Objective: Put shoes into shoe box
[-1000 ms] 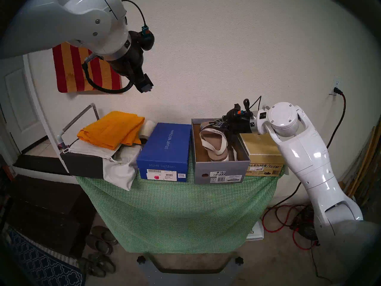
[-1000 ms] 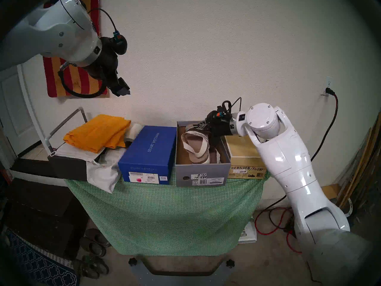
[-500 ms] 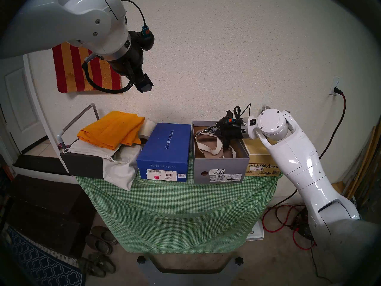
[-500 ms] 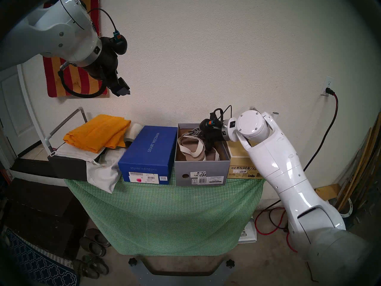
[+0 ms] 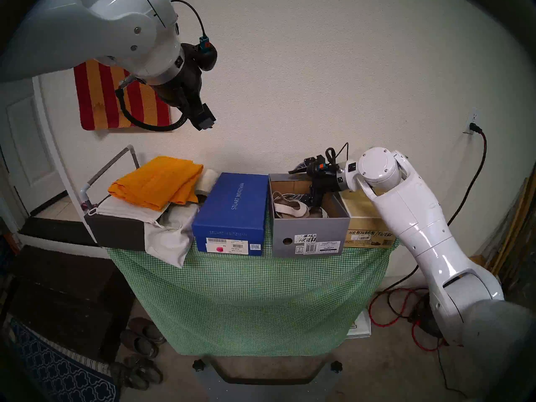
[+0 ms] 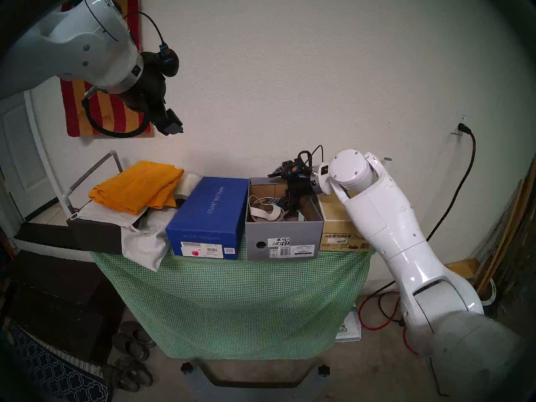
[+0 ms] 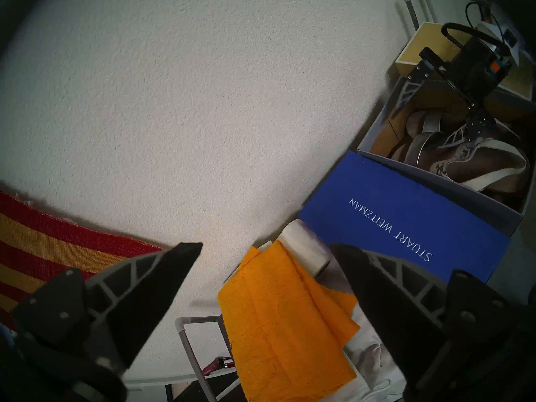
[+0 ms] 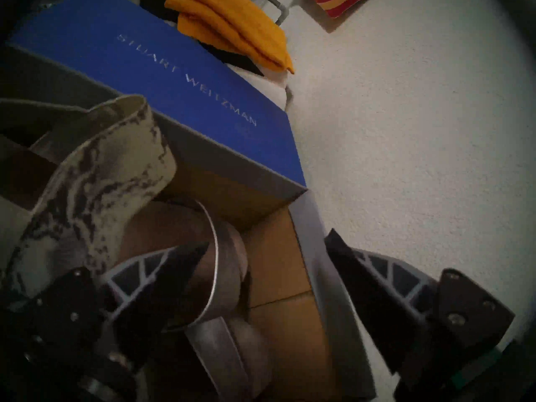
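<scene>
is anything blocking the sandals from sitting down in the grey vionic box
Nothing visible does. Both sandals already lie inside the open grey VIONIC box, below its rim. The right gripper is open, one finger inside the box among the straps, the other outside its far wall.

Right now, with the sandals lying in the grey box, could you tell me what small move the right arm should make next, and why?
Probably lift the right gripper straight up out of the grey box. Its jaws stand open, one finger down among the sandals, which lie inside unheld; rising clear should avoid snagging a strap.
</scene>
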Motion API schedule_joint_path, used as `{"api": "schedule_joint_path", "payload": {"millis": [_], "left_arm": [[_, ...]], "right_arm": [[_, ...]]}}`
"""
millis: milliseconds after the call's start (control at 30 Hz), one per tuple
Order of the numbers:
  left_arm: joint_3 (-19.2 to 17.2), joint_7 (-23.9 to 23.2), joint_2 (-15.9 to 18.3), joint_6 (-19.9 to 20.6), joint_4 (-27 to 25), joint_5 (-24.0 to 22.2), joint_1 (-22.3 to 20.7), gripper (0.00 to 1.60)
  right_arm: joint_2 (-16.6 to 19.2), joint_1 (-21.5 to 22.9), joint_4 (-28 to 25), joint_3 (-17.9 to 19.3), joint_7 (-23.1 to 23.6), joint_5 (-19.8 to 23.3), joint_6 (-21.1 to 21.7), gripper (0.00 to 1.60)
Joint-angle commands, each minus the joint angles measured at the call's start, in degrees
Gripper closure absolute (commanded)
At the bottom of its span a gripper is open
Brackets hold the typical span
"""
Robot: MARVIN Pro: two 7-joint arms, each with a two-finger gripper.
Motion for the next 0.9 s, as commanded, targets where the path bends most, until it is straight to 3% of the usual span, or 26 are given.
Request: {"api": "schedule_joint_path", "payload": {"millis": [0, 300, 400, 600, 867], "left_arm": [[-0.02, 0.04, -0.05, -0.06, 0.09, -0.01, 0.07, 0.0], [-0.03, -0.01, -0.05, -0.07, 0.11, 0.04, 0.08, 0.0], [-0.03, -0.02, -0.05, -0.07, 0.11, 0.05, 0.08, 0.0], [-0.01, -0.1, -0.02, -0.03, 0.07, 0.11, 0.03, 0.0], [0.01, -0.21, 0.0, -0.02, 0.05, 0.17, 0.0, 0.0]], "right_arm": [[-1.22, 6.44, -0.06, 3.9, 2.94, -0.37, 3.1, 0.0], [-1.84, 12.2, 3.07, 7.2, 10.36, -0.83, 7.92, 0.0], [-3.0, 14.26, 4.59, 8.16, 10.23, -0.2, 8.46, 0.0], [-6.62, 18.16, 3.4, 15.56, 3.75, 3.88, 7.31, 0.0], [-5.5, 22.42, -2.12, 24.57, -3.91, 8.05, 5.97, 0.0]]}}
